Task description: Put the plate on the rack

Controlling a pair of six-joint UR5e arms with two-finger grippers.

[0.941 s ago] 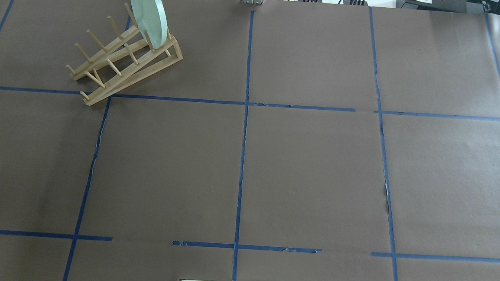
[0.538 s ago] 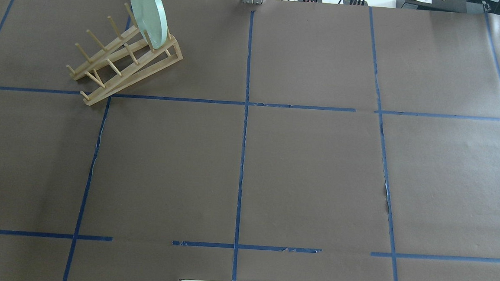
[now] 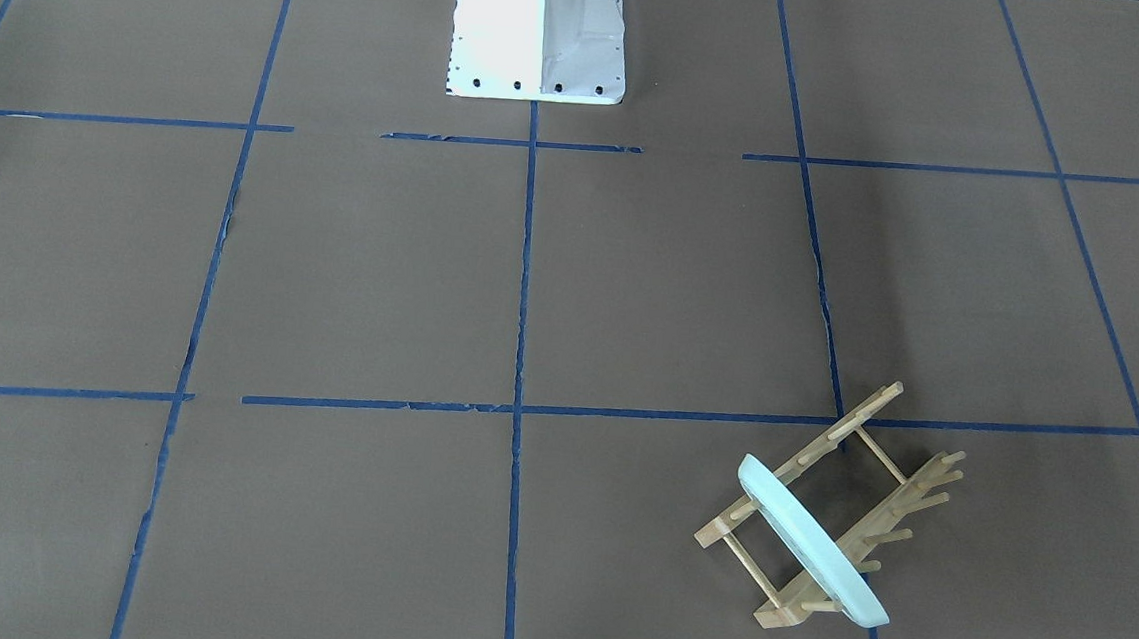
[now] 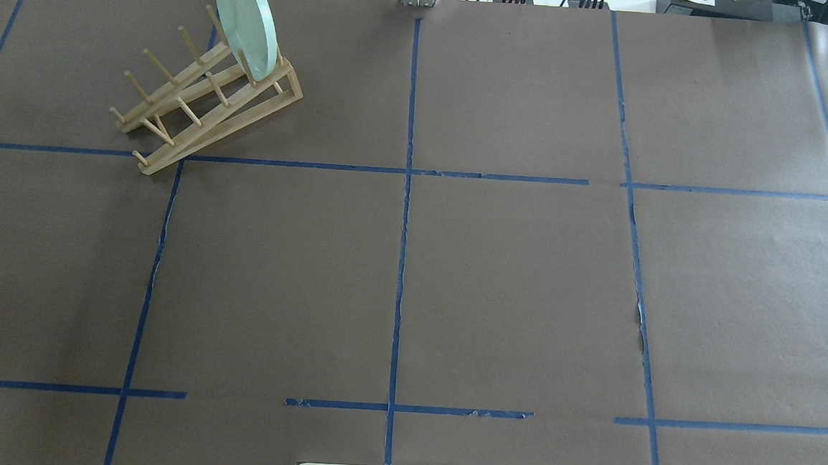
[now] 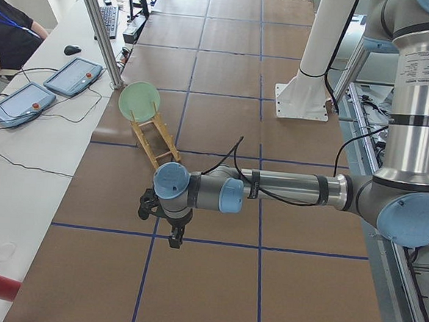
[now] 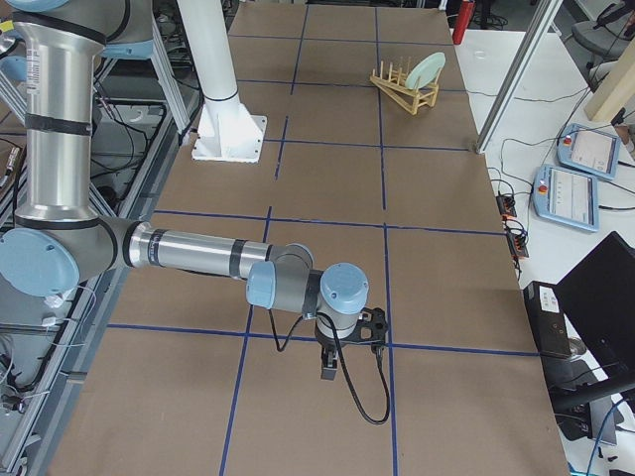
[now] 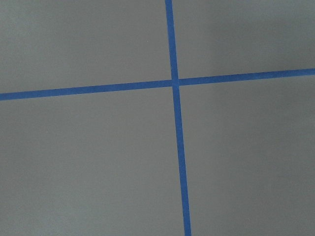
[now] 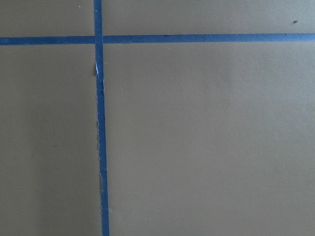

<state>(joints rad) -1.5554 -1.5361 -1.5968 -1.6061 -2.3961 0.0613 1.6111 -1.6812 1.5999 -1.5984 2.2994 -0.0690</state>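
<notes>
The pale mint-green plate [image 4: 244, 17] stands on edge between the pegs at the far end of the wooden rack [image 4: 199, 104], at the table's far left. Both also show in the front-facing view, the plate [image 3: 810, 542] in the rack [image 3: 879, 482]. No gripper touches them. My left gripper [image 5: 174, 239] shows only in the exterior left view, pointing down over the table well away from the rack; I cannot tell if it is open. My right gripper [image 6: 329, 369] shows only in the exterior right view, far from the rack [image 6: 402, 89]; I cannot tell its state either.
Brown paper with blue tape lines [image 4: 404, 225] covers the table. The robot's white base [image 3: 539, 32] stands at the near middle edge. Both wrist views show only paper and a tape cross [image 7: 174, 81]. Tablets [image 5: 73, 76] lie on a side table.
</notes>
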